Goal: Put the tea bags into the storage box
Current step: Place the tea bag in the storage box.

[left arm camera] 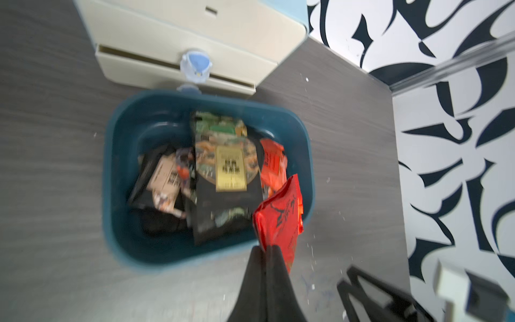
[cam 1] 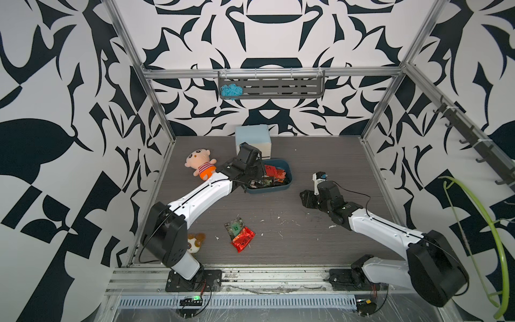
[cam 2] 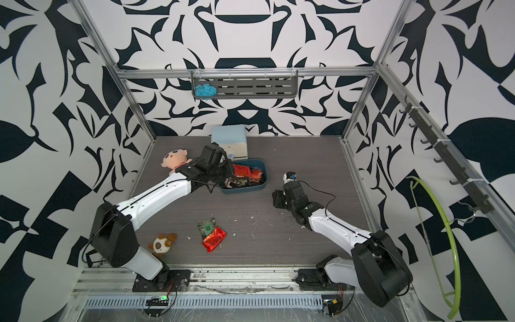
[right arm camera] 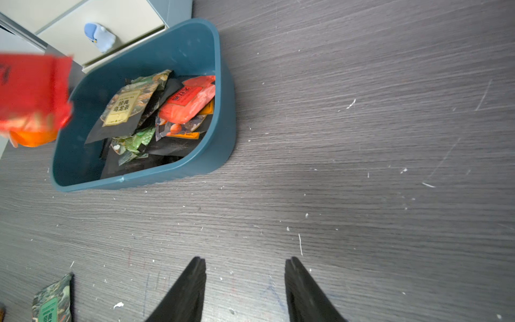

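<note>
Above one corner of the storage box (left arm camera: 117, 167), the left end effector (left arm camera: 264, 249) is pinched closed on one red foil tea bag (left arm camera: 278, 214). Inside the box lies a jumbled heap of tea bags (right arm camera: 156, 117). At least five show, among them a dark yellow-labelled sachet (right arm camera: 122, 107) and an orange-red sachet (right arm camera: 186, 104); overlap hides the full count. Two more lie toward the front of the bench (cam 1: 306, 237), overlapping each other: a dark green-labelled sachet (cam 1: 235, 224) and a second red foil sachet (cam 1: 243, 239). The right end effector (right arm camera: 245, 263) is open with nothing between its jaws, over bare bench to the right of the box and apart from it. One pale blue-and-white drawer cabinet (cam 1: 252, 136) stands just behind the box. There are two soft toys: a striped-shirt doll (cam 1: 201, 164) at the back left and a small brown-and-white plush (cam 1: 195, 242) at the front left. The bench is dark grey wood grain, dotted with white flecks. The walls carry a black-and-white pattern, and a grey rack (cam 1: 278, 87) on the back rail holds one blue yarn bundle (cam 1: 231, 90).
</note>
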`<state>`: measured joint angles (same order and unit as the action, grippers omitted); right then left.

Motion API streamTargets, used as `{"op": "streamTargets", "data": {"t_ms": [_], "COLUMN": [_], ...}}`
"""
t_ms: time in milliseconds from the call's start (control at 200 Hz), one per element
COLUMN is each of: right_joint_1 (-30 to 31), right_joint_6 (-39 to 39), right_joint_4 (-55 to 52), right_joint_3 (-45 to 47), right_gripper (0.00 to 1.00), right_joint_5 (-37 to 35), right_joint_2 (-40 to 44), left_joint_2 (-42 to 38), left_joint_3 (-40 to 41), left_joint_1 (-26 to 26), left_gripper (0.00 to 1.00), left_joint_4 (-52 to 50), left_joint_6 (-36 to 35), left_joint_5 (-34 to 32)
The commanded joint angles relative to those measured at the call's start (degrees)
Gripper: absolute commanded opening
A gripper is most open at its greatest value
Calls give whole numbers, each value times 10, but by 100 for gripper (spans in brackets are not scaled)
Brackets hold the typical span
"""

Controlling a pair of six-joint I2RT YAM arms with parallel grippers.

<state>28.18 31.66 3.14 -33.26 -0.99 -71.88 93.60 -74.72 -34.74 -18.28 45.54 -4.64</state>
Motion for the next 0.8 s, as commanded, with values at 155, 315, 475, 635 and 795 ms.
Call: {"op": "streamTargets", "data": {"t_ms": [155, 315, 475, 635, 795], "right_joint_1": [-4, -4, -4, -4, -3], "right_joint_6": [-12, -12, -19, -23, -30], "right_joint_4": [19, 21, 20, 20, 25], "right_joint_3": [-25, -36, -42, -43, -41], "right_gripper": [50, 50, 50, 52, 53], "right_joint_5": [28, 41, 49, 49, 46], "right_joint_2": [-35, -58, -67, -65, -59], "left_joint_2": [116, 144, 155, 154, 140], "left_joint_3": [-64, -75, -64, -60, -59], "left_joint_1": [33, 33, 33, 34, 34], "left_gripper": [0, 0, 0, 0, 14], "left_joint_4": [34, 29, 42, 45, 43], "left_joint_6": [-1, 2, -4, -7, -9], "left_joint_5": [41, 61, 84, 89, 92]}}
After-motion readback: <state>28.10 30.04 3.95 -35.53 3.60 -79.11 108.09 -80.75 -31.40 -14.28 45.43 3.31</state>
